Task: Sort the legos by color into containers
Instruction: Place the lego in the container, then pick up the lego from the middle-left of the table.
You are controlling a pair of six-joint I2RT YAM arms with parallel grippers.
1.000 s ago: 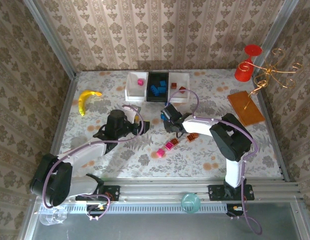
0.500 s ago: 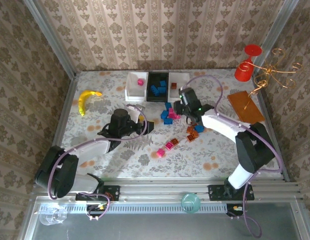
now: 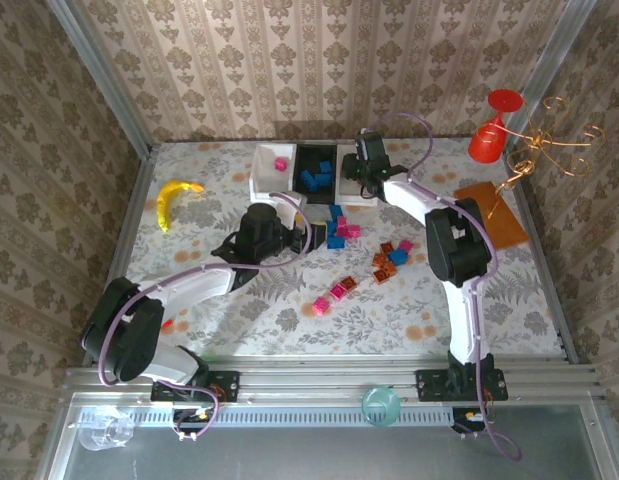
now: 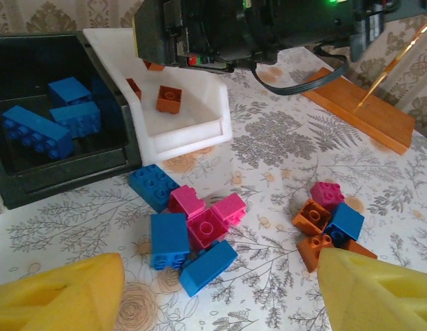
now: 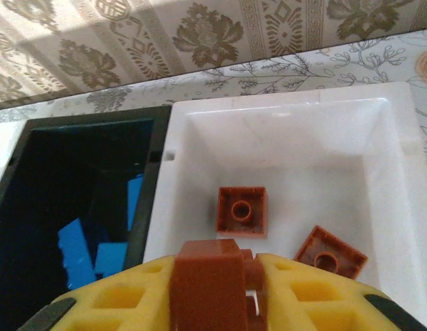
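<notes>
Bench [image 3: 489, 300]: loose bricks [image 3: 389, 262] left in clusters.
Right white tray [image 5: 296, 152]: two brown ones already inside.
Right fingers [image 5: 282, 276] brought from mid-bench to above this tray, clamped on brown brick [image 5: 210, 276]; release judged next.
Left fingers [image 4: 61, 296] advanced to blue-pink cluster [image 4: 192, 234], spread wide, nothing gripped.

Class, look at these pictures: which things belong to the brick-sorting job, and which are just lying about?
Job: loose bricks, held brown brick, left white tray, black tray, right white tray.
Lying about: banana, red glass, orange plate, teal cup.
</notes>
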